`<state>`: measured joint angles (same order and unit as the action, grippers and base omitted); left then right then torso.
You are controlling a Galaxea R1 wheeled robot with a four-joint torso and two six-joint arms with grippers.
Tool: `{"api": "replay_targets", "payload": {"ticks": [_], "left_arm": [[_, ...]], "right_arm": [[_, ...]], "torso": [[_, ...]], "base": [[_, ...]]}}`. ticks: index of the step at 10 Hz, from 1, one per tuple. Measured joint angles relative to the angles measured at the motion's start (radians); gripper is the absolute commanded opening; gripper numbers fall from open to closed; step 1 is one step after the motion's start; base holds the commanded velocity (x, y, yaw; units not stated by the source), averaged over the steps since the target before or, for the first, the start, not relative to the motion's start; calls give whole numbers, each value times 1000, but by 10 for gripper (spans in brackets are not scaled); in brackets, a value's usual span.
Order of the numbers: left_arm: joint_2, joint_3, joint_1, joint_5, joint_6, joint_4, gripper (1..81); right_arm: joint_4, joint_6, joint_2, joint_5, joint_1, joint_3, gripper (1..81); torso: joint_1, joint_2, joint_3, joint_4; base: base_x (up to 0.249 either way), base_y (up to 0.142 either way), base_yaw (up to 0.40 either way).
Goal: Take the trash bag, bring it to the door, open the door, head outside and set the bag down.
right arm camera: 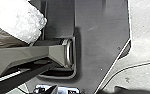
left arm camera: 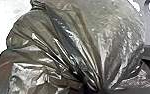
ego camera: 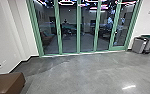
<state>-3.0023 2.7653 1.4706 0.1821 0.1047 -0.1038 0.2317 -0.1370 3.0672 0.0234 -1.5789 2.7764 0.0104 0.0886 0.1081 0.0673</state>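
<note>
1. While the rest of the room lies well apart, the trash bag (left arm camera: pixel 66 47) is right up close to the left wrist. Its dark, glossy plastic swells out from folds drawn tightly together, and I judge the left claw (left arm camera: pixel 102 89) to be clamped on that gathered part. As for the right claw, I cannot tell whether it is apart or together.

2. Next to the robot's own dark plate (right arm camera: pixel 101 37), the right wrist view has a pale, crumpled shape (right arm camera: pixel 21 21); it may be part of the bag, but I cannot be sure.

3. Farther out, a brown leather seat (ego camera: pixel 7 83) stands by the wall on the robot's left, with smooth grey floor (ego camera: pixel 78 72) stretching ahead.

4. Across that floor, two grey bins (ego camera: pixel 139 45) stand by the wall to the right of the green-framed glass front (ego camera: pixel 78 30). Its rightmost panel (ego camera: pixel 119 47) has a deeper bottom rail and may be a door; whether it leads outside I cannot tell.

5. The step in hand looks like the carry, with the bag picked up and no door opened. The next move calls for a steady grip and gentle driving, keeping the loose plastic clear of the base and the seat.
</note>
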Motion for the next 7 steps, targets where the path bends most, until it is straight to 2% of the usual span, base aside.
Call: {"api": "replay_targets", "payload": {"ticks": [7], "left_arm": [[5,-1,0,-4,0,0,10]], "right_arm": [[0,0,0,0,0,0,811]], "torso": [[0,0,0,0]], "base": [[0,0,0]]}}
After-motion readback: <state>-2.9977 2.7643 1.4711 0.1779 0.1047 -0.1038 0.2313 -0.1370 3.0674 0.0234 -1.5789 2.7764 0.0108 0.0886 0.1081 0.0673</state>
